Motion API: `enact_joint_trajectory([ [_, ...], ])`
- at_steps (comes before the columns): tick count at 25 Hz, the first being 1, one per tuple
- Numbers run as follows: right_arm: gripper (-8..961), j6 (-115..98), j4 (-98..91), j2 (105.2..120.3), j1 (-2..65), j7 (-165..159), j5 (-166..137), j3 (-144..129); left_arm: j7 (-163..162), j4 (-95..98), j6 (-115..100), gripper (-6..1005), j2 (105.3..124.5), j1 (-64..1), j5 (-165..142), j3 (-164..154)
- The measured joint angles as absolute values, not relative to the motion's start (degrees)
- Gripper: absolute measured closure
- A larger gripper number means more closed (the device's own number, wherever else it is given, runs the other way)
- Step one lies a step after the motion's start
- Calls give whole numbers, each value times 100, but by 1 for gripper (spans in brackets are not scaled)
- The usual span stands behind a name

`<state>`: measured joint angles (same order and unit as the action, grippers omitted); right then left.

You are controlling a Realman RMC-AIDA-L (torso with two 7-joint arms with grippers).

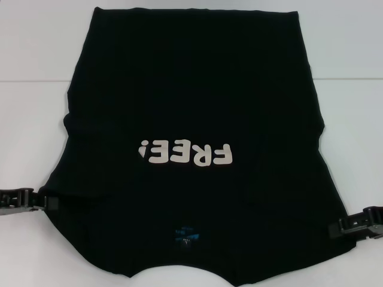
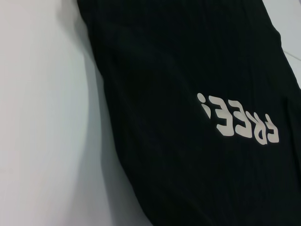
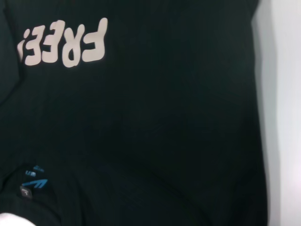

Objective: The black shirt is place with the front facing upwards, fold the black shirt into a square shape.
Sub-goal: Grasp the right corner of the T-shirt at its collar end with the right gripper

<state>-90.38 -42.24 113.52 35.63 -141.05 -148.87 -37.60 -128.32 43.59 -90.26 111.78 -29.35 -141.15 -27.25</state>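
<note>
The black shirt lies spread flat on the white table, front up. Its cream "FREE!" letters read upside down from my head view, and the small blue neck label sits near the table's front edge. My left gripper is slightly raised at the shirt's left edge, touching the cloth. At the shirt's right edge, about level with the label, is my right gripper. The left wrist view shows the shirt and its letters. Shirt, letters and label fill the right wrist view.
Bare white table surface lies on both sides of the shirt and beyond its far hem. A faint seam line crosses the table behind the shirt's middle. No other objects are in view.
</note>
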Motion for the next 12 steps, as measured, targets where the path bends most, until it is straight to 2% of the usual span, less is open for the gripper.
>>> enact_joint_trajectory([
  [12,162,-9017,-3995,11394,3755,-14063,-14879,-3763,-12832,4359,-9026,962,11179,-2936,-14115,-2725],
])
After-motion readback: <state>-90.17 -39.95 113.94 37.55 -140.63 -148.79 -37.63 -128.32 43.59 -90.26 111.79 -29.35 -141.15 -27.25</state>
